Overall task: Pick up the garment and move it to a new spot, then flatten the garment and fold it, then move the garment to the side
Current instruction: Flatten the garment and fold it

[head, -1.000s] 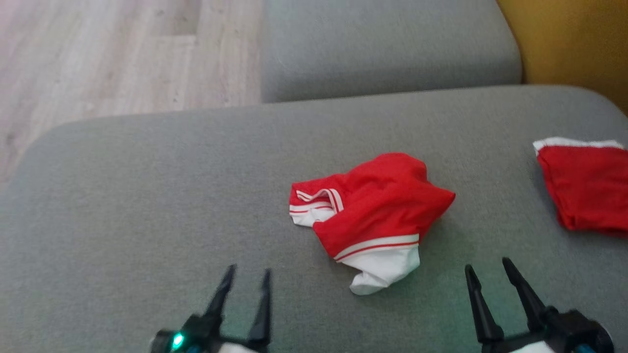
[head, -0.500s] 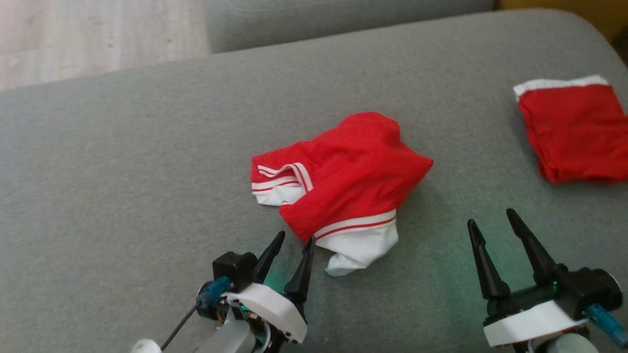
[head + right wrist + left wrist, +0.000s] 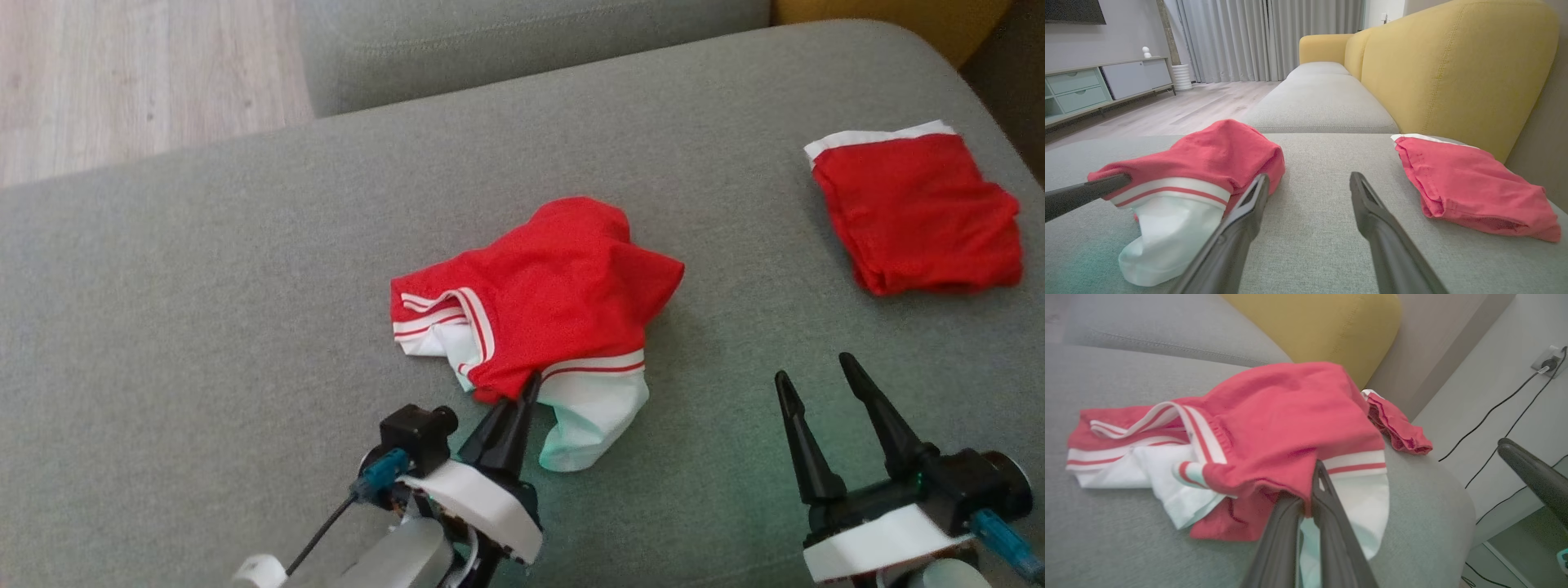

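Red cotton with white striped bands, crumpled: the red-and-white garment (image 3: 539,302) lies bunched at the middle of the head view, on the grey fabric sofa cushion (image 3: 204,286). A second ago the left gripper (image 3: 522,390) stood spread wide and short of it at the lower edge. Now its two dark fingers are pressed together, with their tips in the garment's near red edge, beside the white band. The pinch looks made, so the pick-up can begin, though the heap is not yet off the cushion. The right gripper (image 3: 812,367) stands spread wide at the lower right, holding nothing, as before. The head camera has also turned, so the cloth's shift across the frame is not its own.

In the left wrist view the red hem puckers around the closed tips, which suggests cloth is truly caught between them. The right wrist view shows the heap's height from the side. It also shows the folded red garment (image 3: 1470,183) lying well apart at the right, near the yellow upholstered backrest (image 3: 1453,73).
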Controlling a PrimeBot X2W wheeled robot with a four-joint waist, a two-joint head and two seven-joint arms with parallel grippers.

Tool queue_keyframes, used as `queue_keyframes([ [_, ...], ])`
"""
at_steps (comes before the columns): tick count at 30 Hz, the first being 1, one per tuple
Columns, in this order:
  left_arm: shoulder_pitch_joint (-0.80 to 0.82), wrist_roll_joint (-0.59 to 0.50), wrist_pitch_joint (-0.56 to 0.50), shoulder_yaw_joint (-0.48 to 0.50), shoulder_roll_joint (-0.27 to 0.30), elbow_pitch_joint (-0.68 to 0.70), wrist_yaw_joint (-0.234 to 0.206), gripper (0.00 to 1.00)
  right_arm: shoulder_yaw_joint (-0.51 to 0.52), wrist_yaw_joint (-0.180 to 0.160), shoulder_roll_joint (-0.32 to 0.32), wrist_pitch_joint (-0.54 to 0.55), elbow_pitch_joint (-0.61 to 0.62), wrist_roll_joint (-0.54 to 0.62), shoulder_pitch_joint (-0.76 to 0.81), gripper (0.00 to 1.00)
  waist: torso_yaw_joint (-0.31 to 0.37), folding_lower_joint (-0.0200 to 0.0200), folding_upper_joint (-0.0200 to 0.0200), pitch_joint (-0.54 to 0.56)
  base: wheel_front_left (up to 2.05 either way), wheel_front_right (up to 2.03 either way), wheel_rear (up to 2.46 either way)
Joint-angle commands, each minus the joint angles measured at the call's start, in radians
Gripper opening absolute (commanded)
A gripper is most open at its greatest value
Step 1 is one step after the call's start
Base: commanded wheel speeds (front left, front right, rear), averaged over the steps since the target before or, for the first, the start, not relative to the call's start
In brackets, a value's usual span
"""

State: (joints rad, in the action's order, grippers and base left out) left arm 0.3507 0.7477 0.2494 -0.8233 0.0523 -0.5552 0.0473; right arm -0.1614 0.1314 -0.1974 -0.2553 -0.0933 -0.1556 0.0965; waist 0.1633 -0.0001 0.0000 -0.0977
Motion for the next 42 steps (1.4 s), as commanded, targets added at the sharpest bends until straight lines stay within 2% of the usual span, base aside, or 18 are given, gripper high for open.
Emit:
queue_keyframes([
  [1, 0.048, -0.003, 0.012, 0.015, -0.002, 0.043, 0.003, 0.0, -0.022, -0.001, -0.011, -0.006, 0.028, 0.007, -0.009, 1.0, 0.01, 0.0001, 0.0, 0.021, 0.0, 0.0, 0.0],
  [5, 0.119, 0.021, 0.012, -0.023, -0.002, 0.095, 0.037, 0.0, -0.035, -0.001, -0.005, -0.006, 0.026, 0.015, -0.012, 1.0, 0.03, 0.0001, 0.0, 0.056, 0.0, 0.0, 0.0],
  [10, 0.326, 0.006, 0.012, -0.091, -0.002, 0.129, 0.076, 0.0, -0.046, -0.001, 0.009, -0.006, 0.043, 0.035, -0.029, 1.0, 0.081, 0.0001, 0.0, 0.078, 0.0, 0.0, 0.0],
  [18, 0.751, 0.039, 0.012, -0.059, 0.002, 0.041, 0.083, 0.0, -0.054, -0.001, 0.043, -0.006, 0.065, 0.047, -0.038, 1.0, 0.169, 0.0001, 0.0, 0.094, 0.0, 0.0, 0.0],
  [23, 0.924, 0.028, 0.012, -0.004, 0.056, -0.049, 0.083, 0.0, -0.028, -0.001, 0.053, -0.006, 0.068, 0.055, -0.02, 1.0, 0.171, 0.0001, 0.0, 0.109, 0.0, 0.0, 0.0],
  [28, 0.891, 0.04, 0.012, 0.025, 0.099, -0.144, 0.081, 0.0, -0.007, -0.001, 0.056, -0.006, 0.075, 0.065, -0.002, 1.0, 0.135, 0.0001, 0.0, 0.115, 0.0, 0.0, 0.0],
  [36, 0.543, 0.135, 0.012, 0.032, 0.173, -0.264, 0.076, 0.0, 0.018, -0.001, 0.057, -0.006, 0.088, 0.072, 0.022, 1.0, 0.024, 0.0001, 0.0, 0.091, 0.0, 0.0, 0.0],
  [42, 0.392, 0.135, 0.012, 0.1, 0.244, -0.253, 0.035, 0.0, 0.019, -0.001, 0.039, -0.006, 0.095, 0.071, 0.018, 1.0, -0.043, 0.0001, 0.0, 0.048, 0.0, 0.0, 0.0],
])
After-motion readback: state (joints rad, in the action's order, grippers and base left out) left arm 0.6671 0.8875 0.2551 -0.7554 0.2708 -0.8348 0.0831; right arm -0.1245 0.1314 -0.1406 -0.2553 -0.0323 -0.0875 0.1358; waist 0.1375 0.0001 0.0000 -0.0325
